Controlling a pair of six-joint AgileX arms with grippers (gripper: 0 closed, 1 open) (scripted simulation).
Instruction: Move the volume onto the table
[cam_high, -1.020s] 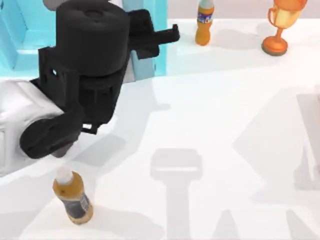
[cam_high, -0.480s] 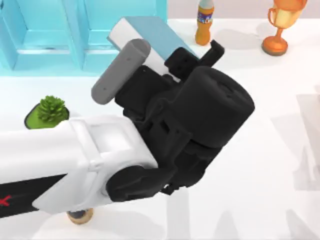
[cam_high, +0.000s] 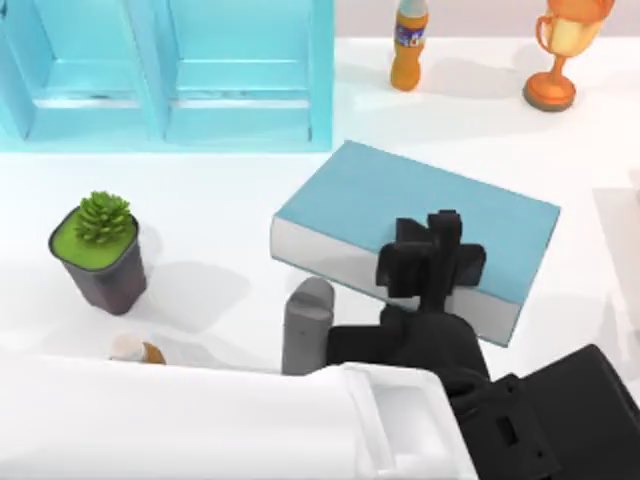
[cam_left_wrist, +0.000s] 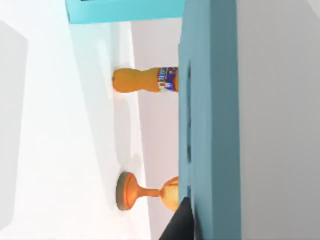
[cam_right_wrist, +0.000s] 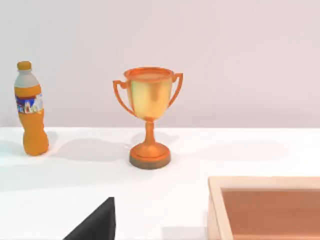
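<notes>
The volume (cam_high: 420, 225), a large teal-blue book with white-grey page edges, lies flat with its cover up over the middle of the table (cam_high: 220, 200). I cannot tell whether it touches the tabletop. My left gripper (cam_high: 432, 258) reaches in from the near side and is shut on the book's near long edge, one black finger across the cover. In the left wrist view the teal cover (cam_left_wrist: 210, 125) stands very close, with a black fingertip (cam_left_wrist: 182, 225) against it. A dark wedge of my right gripper (cam_right_wrist: 95, 225) shows in the right wrist view.
The light-blue shelf unit (cam_high: 170, 70) stands at the back left. A potted plant (cam_high: 100, 250) sits left of the book. An orange bottle (cam_high: 408, 45) and a trophy (cam_high: 560, 50) stand at the back right. Another bottle (cam_high: 135, 350) lies half under my left arm. A wooden box (cam_right_wrist: 265, 205) is near the right arm.
My left arm has swung from the shelf unit toward the table's middle with the book in its grip. The book has turned from tilted to flat and sits farther right and nearer.
</notes>
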